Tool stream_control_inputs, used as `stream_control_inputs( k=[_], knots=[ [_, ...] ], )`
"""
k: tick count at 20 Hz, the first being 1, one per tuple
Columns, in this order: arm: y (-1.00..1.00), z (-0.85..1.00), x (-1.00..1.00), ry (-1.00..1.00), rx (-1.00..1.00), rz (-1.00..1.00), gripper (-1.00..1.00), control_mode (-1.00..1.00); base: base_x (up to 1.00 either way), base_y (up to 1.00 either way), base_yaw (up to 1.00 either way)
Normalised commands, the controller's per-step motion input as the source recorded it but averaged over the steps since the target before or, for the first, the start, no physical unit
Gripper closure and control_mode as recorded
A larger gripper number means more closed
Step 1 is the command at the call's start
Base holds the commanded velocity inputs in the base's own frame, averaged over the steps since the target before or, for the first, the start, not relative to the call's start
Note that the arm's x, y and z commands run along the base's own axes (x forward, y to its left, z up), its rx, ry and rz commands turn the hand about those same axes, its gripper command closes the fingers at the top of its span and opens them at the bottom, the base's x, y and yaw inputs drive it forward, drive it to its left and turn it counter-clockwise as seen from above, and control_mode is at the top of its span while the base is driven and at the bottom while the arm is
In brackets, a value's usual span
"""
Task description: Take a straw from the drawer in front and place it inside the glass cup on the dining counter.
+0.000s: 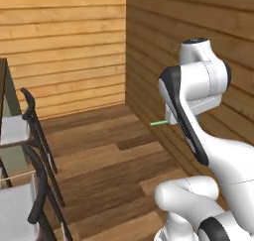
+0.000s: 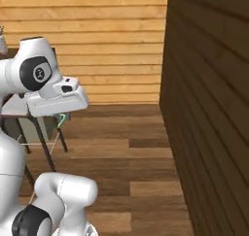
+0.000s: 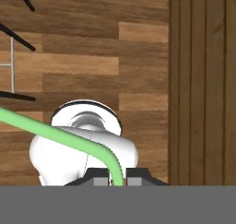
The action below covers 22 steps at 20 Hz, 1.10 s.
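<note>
My gripper (image 3: 117, 179) is shut on the straw (image 3: 55, 133), a thin light-green stick that bends just above the fingertips and runs off to the left of the hand view. In the left base view a short green end of the straw (image 1: 158, 122) sticks out left of the white hand, over the wood floor. The straw (image 2: 62, 119) also peeks out below the hand in the right base view. The dining counter (image 1: 4, 86) shows as a dark edge with a sage-green base at the far left. The drawer and the glass cup are out of view.
Two black-framed stools with grey seats (image 1: 14, 129) (image 1: 17, 205) stand by the counter on the left. A dark plank wall (image 2: 209, 109) runs close along the right; a lighter plank wall (image 1: 64, 41) closes the back. Wood floor (image 1: 109, 155) lies between them.
</note>
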Motion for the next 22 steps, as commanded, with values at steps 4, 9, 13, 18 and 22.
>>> stream_control_inputs(
  k=[4,9,13,18,22],
  knots=[
    [0.0,0.0,0.0,0.0,0.0,0.0,1.0,1.0,0.72,-0.58,0.65],
    [0.0,0.0,0.0,0.0,0.0,0.0,1.0,1.0,0.72,-0.65,0.6],
    [0.0,0.0,0.0,0.0,0.0,0.0,1.0,1.0,0.71,-0.65,0.59],
    [0.0,0.0,0.0,0.0,0.0,0.0,1.0,1.0,0.67,-0.57,0.61],
    [0.0,0.0,0.0,0.0,0.0,0.0,1.0,1.0,0.67,-0.58,0.61]
  ],
)
